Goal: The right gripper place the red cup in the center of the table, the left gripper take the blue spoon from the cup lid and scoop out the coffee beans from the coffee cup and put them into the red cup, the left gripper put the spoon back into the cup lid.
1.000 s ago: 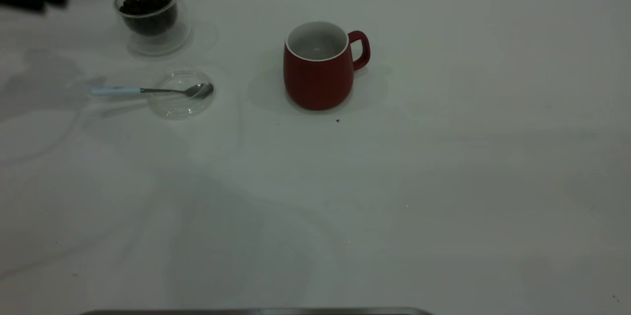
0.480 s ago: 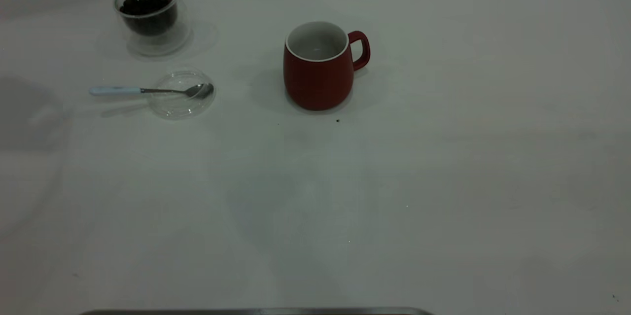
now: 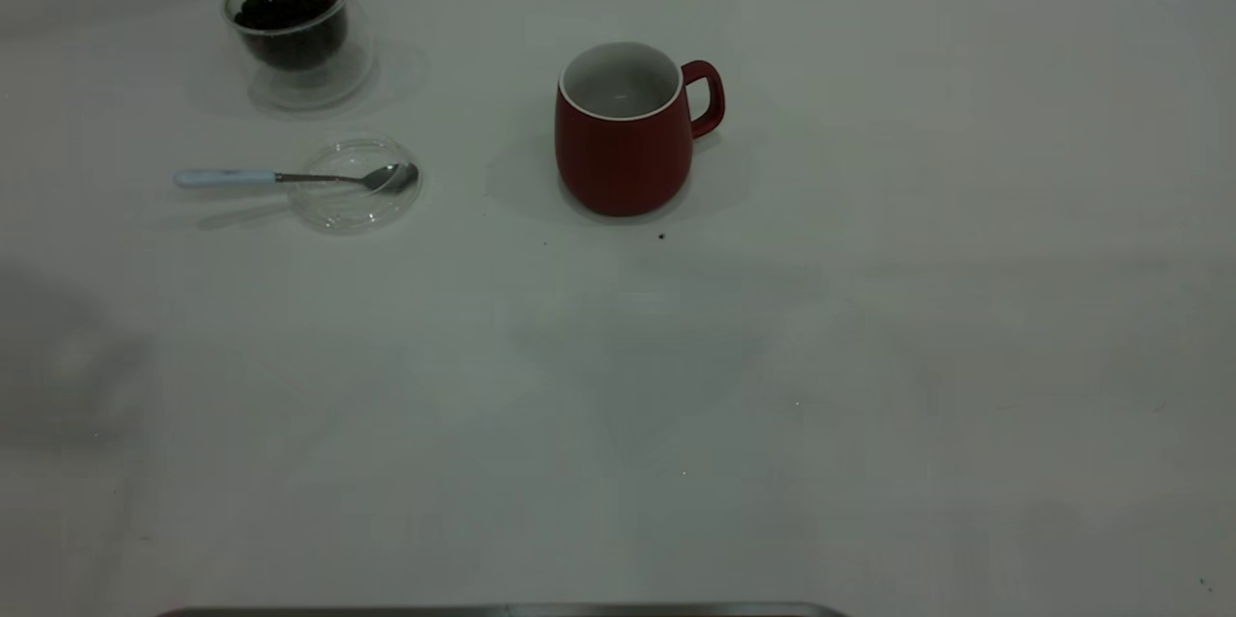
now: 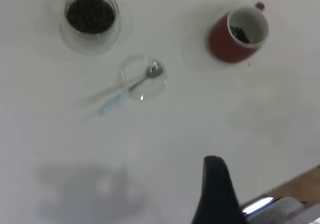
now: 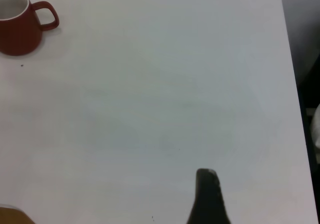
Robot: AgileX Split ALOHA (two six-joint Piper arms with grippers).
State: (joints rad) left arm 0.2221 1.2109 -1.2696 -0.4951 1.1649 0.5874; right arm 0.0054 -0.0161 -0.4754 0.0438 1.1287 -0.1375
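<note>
Left gripper (image 4: 216,184) is hanging high above the surface (image 3: 869,356), well clear of everything; I cannot tell its opening, nor the right gripper's. Far beyond it the blue spoon (image 4: 131,87) is lying across the cup lid (image 4: 143,78), between the coffee cup (image 4: 91,17) and the red cup (image 4: 237,33) holding coffee beans (image 4: 241,33). Risk: the overhanging handle tipping the lid if bumped.

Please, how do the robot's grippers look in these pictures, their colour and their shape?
Little shows. The left gripper appears in its wrist view as a matte black piece, tapering to a narrow rounded tip. The right gripper looks alike in its own wrist view: black, tapered. No cables or markings are visible. The exterior view shows neither arm.
</note>
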